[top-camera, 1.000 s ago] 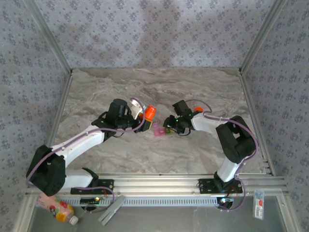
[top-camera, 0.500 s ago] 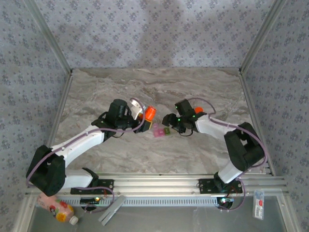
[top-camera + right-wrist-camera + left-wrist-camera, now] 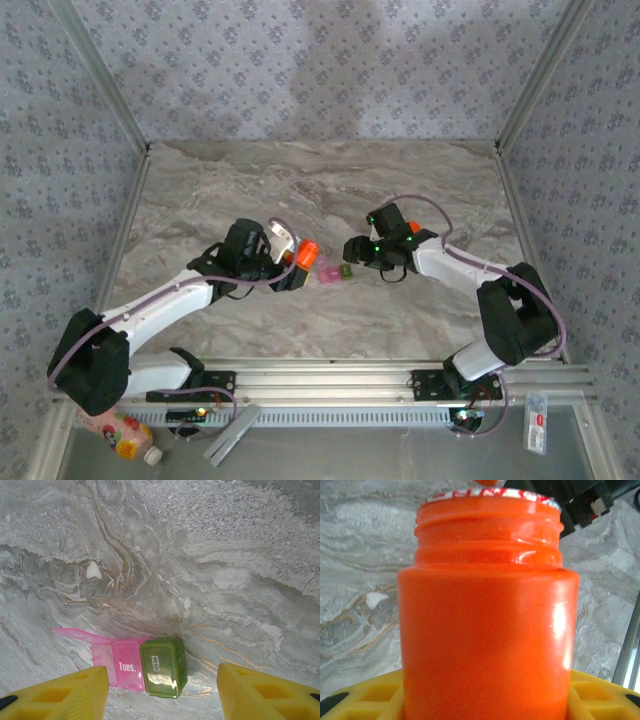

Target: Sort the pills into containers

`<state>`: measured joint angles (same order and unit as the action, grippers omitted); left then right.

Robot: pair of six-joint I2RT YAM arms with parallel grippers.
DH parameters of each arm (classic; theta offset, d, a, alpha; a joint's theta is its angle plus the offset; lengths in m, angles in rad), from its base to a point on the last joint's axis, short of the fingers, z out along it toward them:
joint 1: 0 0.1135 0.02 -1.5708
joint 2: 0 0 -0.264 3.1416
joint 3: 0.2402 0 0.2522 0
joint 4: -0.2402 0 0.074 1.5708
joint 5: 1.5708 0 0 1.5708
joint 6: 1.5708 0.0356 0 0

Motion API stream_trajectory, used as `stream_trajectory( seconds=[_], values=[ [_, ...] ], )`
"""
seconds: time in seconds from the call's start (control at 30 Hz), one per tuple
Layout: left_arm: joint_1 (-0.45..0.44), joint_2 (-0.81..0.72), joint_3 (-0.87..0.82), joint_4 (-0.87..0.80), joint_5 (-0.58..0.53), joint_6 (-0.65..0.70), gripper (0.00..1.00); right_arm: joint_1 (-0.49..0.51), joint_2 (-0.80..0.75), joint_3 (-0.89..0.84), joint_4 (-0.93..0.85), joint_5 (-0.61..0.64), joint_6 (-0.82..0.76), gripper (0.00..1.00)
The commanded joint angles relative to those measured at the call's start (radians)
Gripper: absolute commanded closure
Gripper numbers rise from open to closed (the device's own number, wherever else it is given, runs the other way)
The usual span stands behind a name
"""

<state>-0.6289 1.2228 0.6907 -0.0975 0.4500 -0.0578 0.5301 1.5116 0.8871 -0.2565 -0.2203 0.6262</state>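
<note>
Top external: even, diffuse light from above, soft shadows mid-table (image 3: pixel 200 190); I see slight overall softness. Left wrist: the orange bottle (image 3: pixel 487 630) carries a vertical glare streak on its right. Right wrist: sharp marble, small highlight on the green compartment (image 3: pixel 162 667).

The bottle (image 3: pixel 487 630) runs off the bottom edge of the left wrist view, its base unseen, as do the left fingers (image 3: pixel 362 700) at its sides; it hides much of the table (image 3: pixel 360 555) behind it. The right fingers (image 3: pixel 55 692) are cut off by the bottom edge too. The green half (image 3: pixel 162 666) of the case (image 3: pixel 127 667) is lidded, and its contents cannot be told. A white speck (image 3: pixel 93 570) is too small to name.
</note>
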Motion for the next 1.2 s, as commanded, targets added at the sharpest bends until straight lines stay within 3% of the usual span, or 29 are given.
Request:
stream_trajectory(
  seconds=[0.0, 0.5, 1.17],
  values=[
    [-0.014, -0.023, -0.014, -0.017, -0.003, -0.023, 1.00, 0.012, -0.018, 0.005, -0.014, 0.007, -0.061, 0.40],
    [-0.119, 0.061, -0.010, -0.064, -0.069, -0.096, 1.00, 0.055, 0.042, -0.005, 0.023, 0.008, -0.048, 0.43],
    [-0.126, 0.212, 0.038, -0.071, -0.071, -0.085, 1.00, 0.050, 0.095, -0.015, 0.038, 0.016, -0.036, 0.45]
  ],
)
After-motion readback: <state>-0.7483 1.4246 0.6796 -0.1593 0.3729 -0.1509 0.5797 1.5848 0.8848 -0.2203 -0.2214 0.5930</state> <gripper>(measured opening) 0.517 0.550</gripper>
